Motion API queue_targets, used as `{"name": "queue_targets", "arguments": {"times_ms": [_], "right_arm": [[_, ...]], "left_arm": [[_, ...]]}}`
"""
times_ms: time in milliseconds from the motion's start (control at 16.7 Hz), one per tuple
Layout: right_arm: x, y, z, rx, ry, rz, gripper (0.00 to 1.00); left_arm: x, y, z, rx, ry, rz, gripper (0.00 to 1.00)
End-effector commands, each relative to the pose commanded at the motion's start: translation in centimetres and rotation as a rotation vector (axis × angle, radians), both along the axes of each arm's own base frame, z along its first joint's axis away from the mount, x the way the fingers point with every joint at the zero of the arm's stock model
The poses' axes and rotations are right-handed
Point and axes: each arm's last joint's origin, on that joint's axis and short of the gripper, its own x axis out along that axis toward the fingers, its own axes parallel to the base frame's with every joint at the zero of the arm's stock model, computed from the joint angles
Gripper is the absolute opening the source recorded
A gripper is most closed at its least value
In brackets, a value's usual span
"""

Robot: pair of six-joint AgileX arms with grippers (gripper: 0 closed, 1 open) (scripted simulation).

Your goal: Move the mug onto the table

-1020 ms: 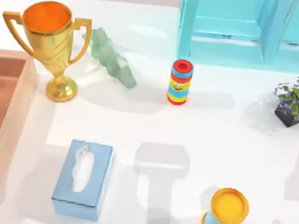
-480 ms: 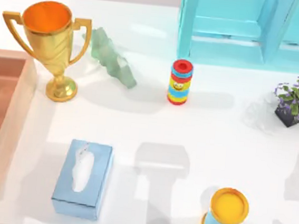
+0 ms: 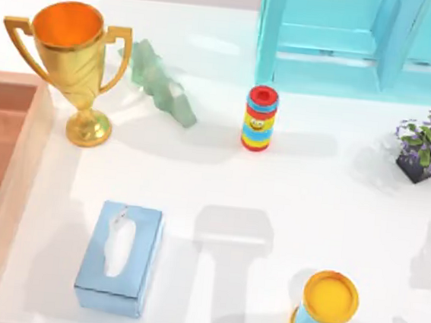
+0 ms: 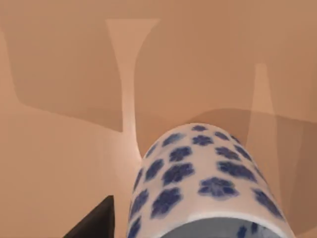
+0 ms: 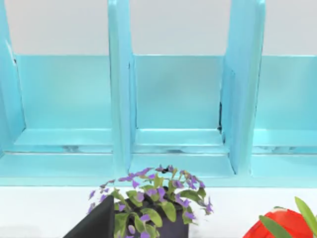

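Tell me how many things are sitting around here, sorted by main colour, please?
Gold: 1, the trophy
Green: 1, the jagged green piece
Blue: 3, the tissue box, the yellow-topped cylinder, the shelf unit
Multicoloured: 1, the ring stack
Purple-flowered: 1, the potted plant
Brown: 1, the wooden tray
White with blue flowers: 1, the mug
Red: 1, the red thing with green leaves
Total: at least 10
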Motion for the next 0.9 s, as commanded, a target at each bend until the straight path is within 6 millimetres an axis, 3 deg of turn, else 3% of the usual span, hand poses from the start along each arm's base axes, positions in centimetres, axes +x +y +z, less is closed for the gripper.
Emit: {"name": "queue_targets", "arguments": {"times_ms": [240,900], "right_arm": [[0.0,0.0,0.0,0.0,0.0,0.0,1.0],[0.0,0.0,0.0,0.0,0.0,0.0,1.0]], "left_arm": [[-0.03,0.0,-0.17,0.0,0.002,0.0,1.0],[-0.03,0.0,-0.17,0.0,0.002,0.0,0.17]]}}
